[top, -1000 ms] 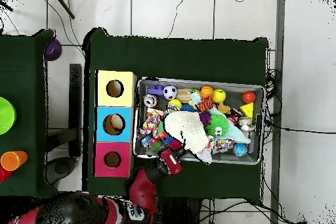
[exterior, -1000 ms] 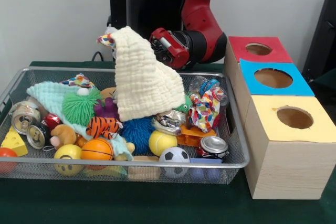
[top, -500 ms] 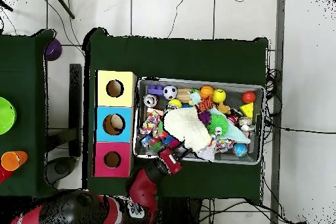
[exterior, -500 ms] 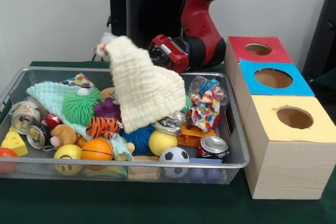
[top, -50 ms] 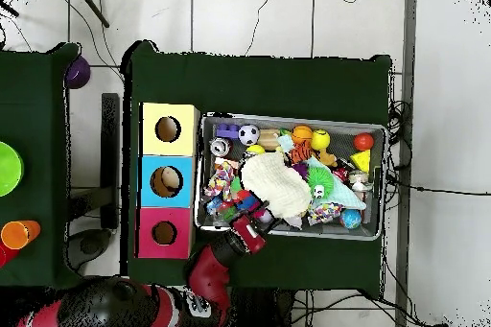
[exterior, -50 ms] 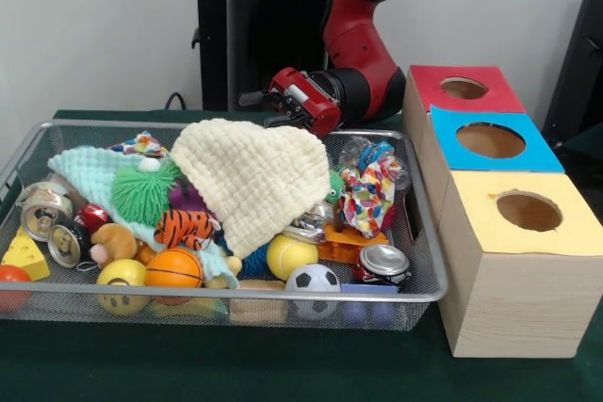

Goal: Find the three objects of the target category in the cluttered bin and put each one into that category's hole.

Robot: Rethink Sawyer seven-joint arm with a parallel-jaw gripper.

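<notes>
Gripper (exterior, -50 ms: 275,104) open and empty, hanging just behind the wire bin (exterior, -50 ms: 415,294), whose cream cloth (exterior, -50 ms: 252,176) lies draped over the toys, so searching seems under way and next needs a target uncovered.

Wire bin (exterior, -50 ms: 429,294) packed edge to edge; cream waffle cloth (exterior, -50 ms: 254,176) blankets centre pile. 3 box holes (exterior, -50 ms: 528,211) unobstructed. Bare green tablecloth (exterior, -50 ms: 236,364) along bin's front edge.
</notes>
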